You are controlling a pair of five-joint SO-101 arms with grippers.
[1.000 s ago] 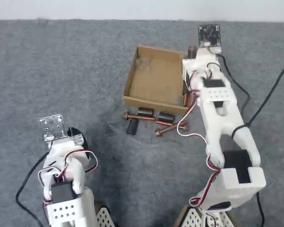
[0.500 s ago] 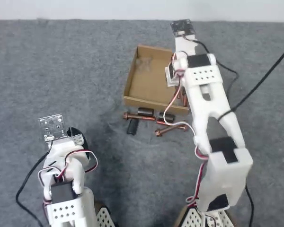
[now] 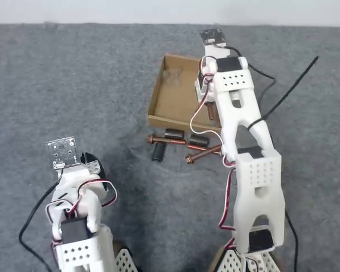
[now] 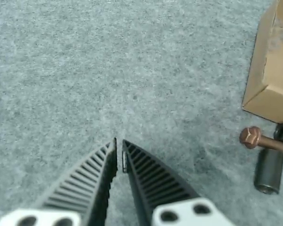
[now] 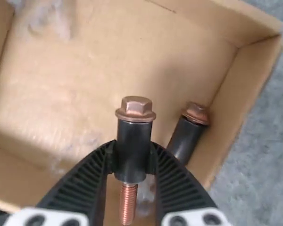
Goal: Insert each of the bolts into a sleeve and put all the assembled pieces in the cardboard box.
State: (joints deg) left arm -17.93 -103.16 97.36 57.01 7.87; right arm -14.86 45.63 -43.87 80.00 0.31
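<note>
Your right gripper (image 5: 132, 147) pinches sleeve (image 5: 133, 139); bolt (image 5: 135, 109) lies along gripper, head outward, threads toward wrist, shank hidden inside sleeve.

the high view looks steeply down from above and behind the two arm bases. it takes in the grey table (image 3: 73, 73) up to its far edge, where a pale strip, perhaps a wall, begins. the left wrist view sits low and close behind the left gripper (image 4: 119, 141), facing across the table toward the near left corner of the cardboard box (image 4: 272, 70), a bolt (image 4: 252, 137) and a sleeve (image 4: 269, 170); the high view shares these. the right wrist view hangs close over the box's floor, looking down past the right gripper (image 5: 132, 148) and its sleeved bolt (image 5: 134, 136).
</note>
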